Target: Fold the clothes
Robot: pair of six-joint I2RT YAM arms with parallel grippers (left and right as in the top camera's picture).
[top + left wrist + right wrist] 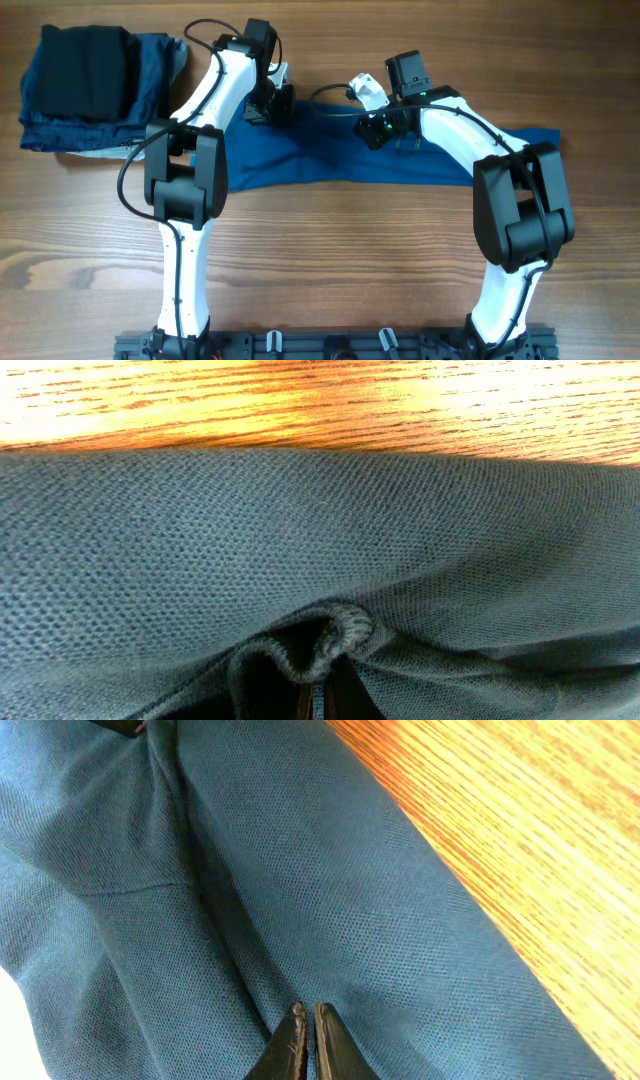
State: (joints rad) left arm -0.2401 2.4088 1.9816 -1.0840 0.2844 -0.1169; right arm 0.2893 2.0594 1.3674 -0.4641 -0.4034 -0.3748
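mid-fold: left tool (318,700) pinches the far edge of the shirt (330,162), right tool (308,1045) pressed together on it; likely next, hold the left tool still and move the right one rightward along the shirt.

- Medium-blue polo shirt (300,530): soft cloth in a fine pebbled knit, matt.
- Brown wooden table (330,260): streaky grain, smooth, with a slight sheen.
- Black folded garment (90,65), at ten o'clock: matt cloth.
- White arm shells (215,95): smooth, glossy plastic.

One polo shirt (330,162), two arms (185,180) (520,200) — perhaps three folded garments (90,85) (stacked).
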